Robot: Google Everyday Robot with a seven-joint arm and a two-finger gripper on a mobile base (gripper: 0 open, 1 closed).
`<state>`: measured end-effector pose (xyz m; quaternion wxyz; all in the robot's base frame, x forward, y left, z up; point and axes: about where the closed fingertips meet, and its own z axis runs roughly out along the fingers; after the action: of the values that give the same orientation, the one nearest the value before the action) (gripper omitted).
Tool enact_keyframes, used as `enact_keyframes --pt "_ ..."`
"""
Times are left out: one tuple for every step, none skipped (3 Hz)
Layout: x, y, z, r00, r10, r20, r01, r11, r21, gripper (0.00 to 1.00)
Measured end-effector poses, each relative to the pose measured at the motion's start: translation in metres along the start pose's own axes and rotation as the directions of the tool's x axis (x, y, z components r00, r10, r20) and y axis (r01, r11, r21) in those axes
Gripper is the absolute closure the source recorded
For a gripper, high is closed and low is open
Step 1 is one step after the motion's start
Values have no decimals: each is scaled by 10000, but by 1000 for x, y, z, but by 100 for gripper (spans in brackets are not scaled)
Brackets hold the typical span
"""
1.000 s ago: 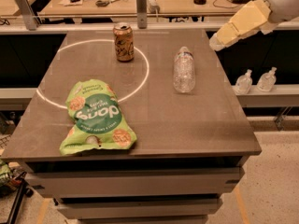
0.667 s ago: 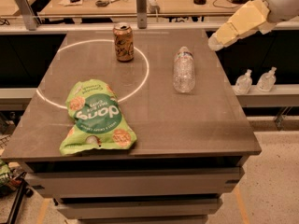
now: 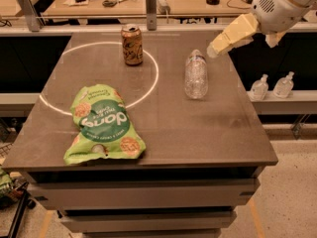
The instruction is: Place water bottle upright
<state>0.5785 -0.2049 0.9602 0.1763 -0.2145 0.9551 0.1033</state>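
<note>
The water bottle (image 3: pixel 196 76) is clear ribbed plastic and lies on its side on the dark table (image 3: pixel 208 133), right of centre, with its cap end pointing away from the camera. My gripper (image 3: pixel 218 46), cream-coloured on a white arm, reaches in from the upper right. Its tip hovers just right of and slightly above the bottle's cap end, close to it but apart. It holds nothing.
A brown soda can (image 3: pixel 132 44) stands upright at the back inside a white painted circle. A green snack bag (image 3: pixel 103 124) lies at the front left. Two small pump bottles (image 3: pixel 270 86) stand on a lower shelf beyond the table's right edge. A cluttered bench runs behind.
My gripper has moved a little left and down, closer to the bottle's cap end. The bottle, can and bag have not moved.
</note>
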Motion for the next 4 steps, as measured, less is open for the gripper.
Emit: enact_keyframes --pt "-13 -16 31 9895 1343 -531 -1289 9871 944 0" --pt "-28 -24 51 9724 2196 -789 -2064 9673 1476 0" --pt "-38 -33 75 9501 2936 -1049 -2712 9443 1866 0" --pt "-46 -33 95 9384 3214 -1272 -2943 9360 1932 0"
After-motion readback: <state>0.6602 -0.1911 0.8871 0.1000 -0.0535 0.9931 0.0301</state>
